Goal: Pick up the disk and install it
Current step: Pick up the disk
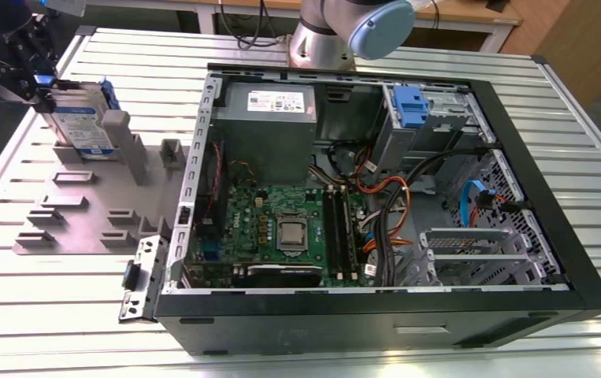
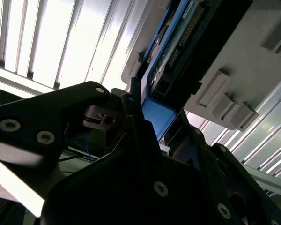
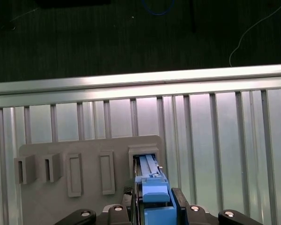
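The disk (image 1: 77, 120) stood on edge in a slot of the grey holder plate (image 1: 79, 216). The plate lay on the slatted metal bench (image 1: 406, 47) toward the exterior view's left, just beside the open computer case (image 1: 586, 260) and outside it. The end effector (image 1: 46, 85) sat at the drive's upper end. In both wrist views the blue carrier bracket (image 3: 155, 194) lay right within it, and it was clenched on the bracket. Judged by its look, the drive was a rigid metal slab, fairly dense for its size and unlikely to flex. Its bare sides looked smooth enough to slip. The plastic bracket seemed the lighter and more yielding part, which could bend or spring off under a hard squeeze. The connector edge (image 2: 185, 35), seen in the second wrist view, and the labelled face looked like poor places to press. The short end of the carrier, where the end effector was, and the two long framed edges seemed the sounder holds. A knock or drop would probably harm it. As for writing, the disk bore a white-and-blue label and the grey power supply (image 1: 268, 130) inside the case bore a white sticker, but no print on either could be read.
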Controlling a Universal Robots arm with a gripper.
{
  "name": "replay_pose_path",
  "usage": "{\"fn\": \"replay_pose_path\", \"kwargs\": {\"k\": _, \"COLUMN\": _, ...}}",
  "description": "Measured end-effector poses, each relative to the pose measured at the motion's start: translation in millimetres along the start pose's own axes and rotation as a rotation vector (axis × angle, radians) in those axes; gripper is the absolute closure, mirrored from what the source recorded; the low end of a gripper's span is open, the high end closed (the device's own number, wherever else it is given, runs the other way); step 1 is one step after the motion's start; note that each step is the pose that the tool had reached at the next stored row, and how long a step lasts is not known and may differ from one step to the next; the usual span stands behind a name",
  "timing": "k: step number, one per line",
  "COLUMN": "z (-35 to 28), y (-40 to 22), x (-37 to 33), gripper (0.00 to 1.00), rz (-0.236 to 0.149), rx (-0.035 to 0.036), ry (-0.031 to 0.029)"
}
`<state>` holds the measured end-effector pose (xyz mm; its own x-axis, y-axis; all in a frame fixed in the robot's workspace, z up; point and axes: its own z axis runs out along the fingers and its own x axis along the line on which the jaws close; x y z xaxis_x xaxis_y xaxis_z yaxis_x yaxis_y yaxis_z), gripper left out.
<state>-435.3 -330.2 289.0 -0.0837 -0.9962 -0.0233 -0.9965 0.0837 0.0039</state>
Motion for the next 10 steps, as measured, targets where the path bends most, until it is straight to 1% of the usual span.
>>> {"fn": "replay_pose_path", "kwargs": {"k": 10, "z": 0.1, "y": 0.0, "x": 0.0, "gripper": 0.55, "rz": 0.000, "rx": 0.0000, "ry": 0.0000}}
